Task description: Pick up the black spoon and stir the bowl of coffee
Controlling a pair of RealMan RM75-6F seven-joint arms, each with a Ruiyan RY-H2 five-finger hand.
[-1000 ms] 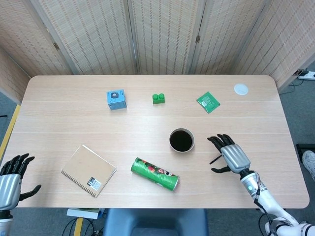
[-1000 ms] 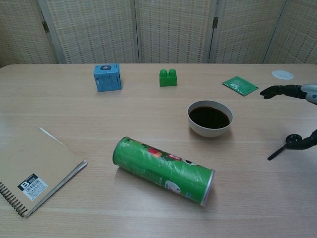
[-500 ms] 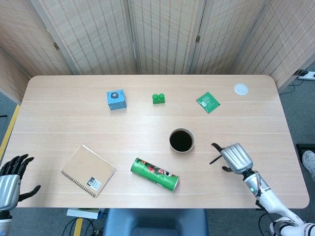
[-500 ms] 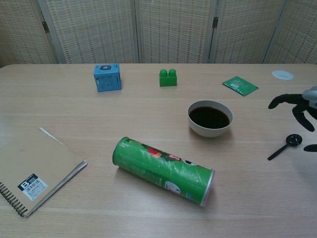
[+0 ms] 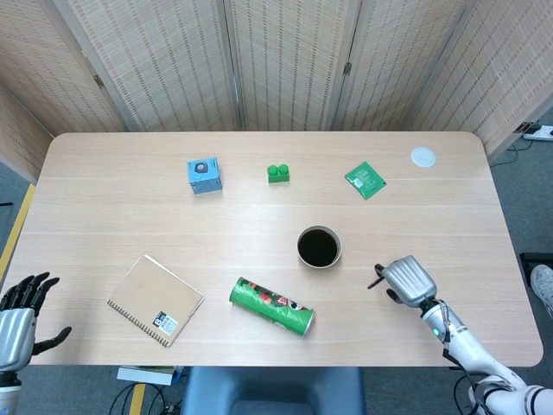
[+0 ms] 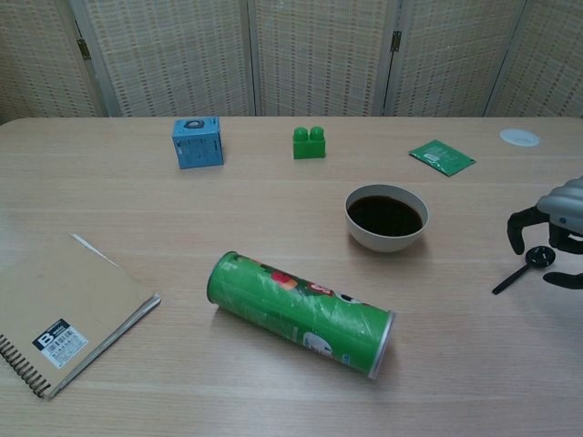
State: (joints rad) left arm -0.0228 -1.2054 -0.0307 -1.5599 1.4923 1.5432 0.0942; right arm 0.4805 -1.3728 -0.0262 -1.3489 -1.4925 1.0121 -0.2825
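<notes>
The bowl (image 6: pixel 386 218) sat near the middle of the table (image 5: pixel 130 181), full of dark coffee (image 5: pixel 318 247), and everything else was placed around it. To the bowl's right and a little nearer the robot lay the spoon (image 6: pixel 523 269), flat on the wood, its round end pointing away from the bowl and its handle angled back toward the near edge. The right hand (image 6: pixel 557 223) was right over that round end, palm down, fingers (image 6: pixel 516 228) curled downward on either side of the spoon; from the chest view the spoon lay on the table, and whether any fingertip touched it could not be told. From above, only the tip of the handle (image 5: pixel 375 282) peeked out at the hand's edge on the bowl's side. The left hand (image 5: pixel 19 322) was far off to the bowl's left, off the table's near corner, fingers spread and holding nothing. In front of the bowl, toward the robot, a green can (image 5: pixel 271 305) lay on its side; further left of it was a notebook (image 5: pixel 155 300). Beyond the bowl stood a green brick (image 5: pixel 277 173), with a blue cube (image 5: pixel 205 175) to the left and a green packet (image 5: pixel 365 179) to the right, and a white disc (image 5: pixel 422 156) by the far right corner.
</notes>
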